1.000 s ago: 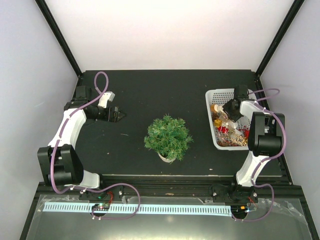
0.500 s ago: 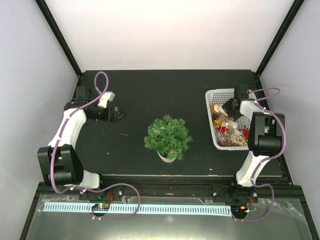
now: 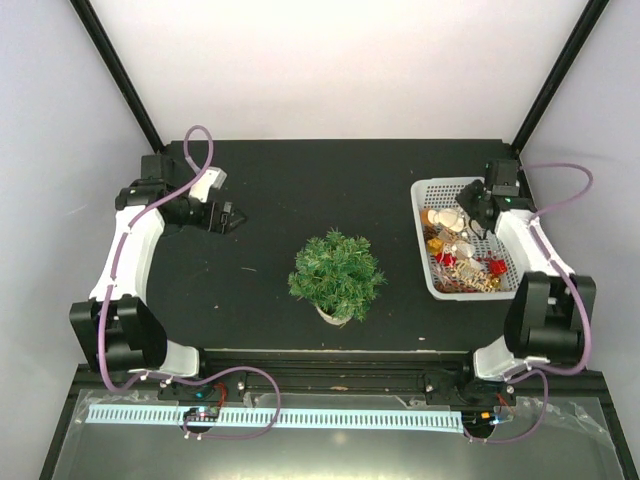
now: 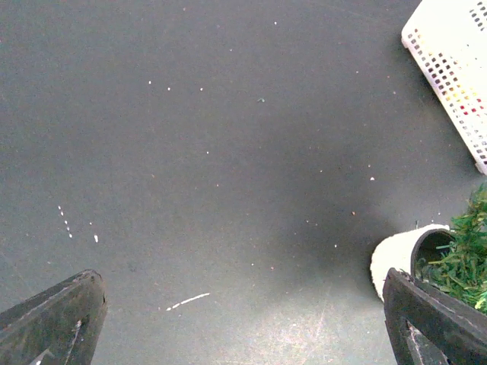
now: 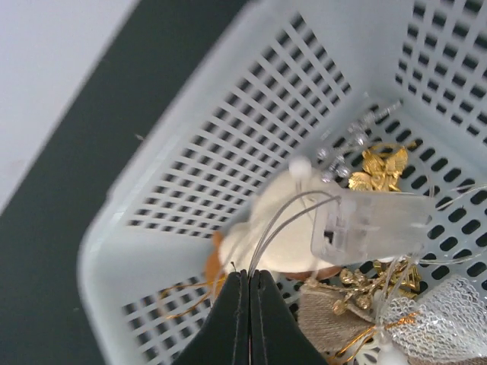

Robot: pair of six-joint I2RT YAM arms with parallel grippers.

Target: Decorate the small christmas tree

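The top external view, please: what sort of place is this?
Likely a robot lab enclosure: left arm and right arm bolted at a black table, plain white walls, black frame posts, small christmas tree.

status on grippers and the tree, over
Left gripper open over table. Right gripper shut on thin wire over basket. Small christmas tree upright, undecorated. It stands between them.

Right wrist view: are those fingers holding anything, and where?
The right fingers appear shut on a thin wire, pinching its looped end at their tips.
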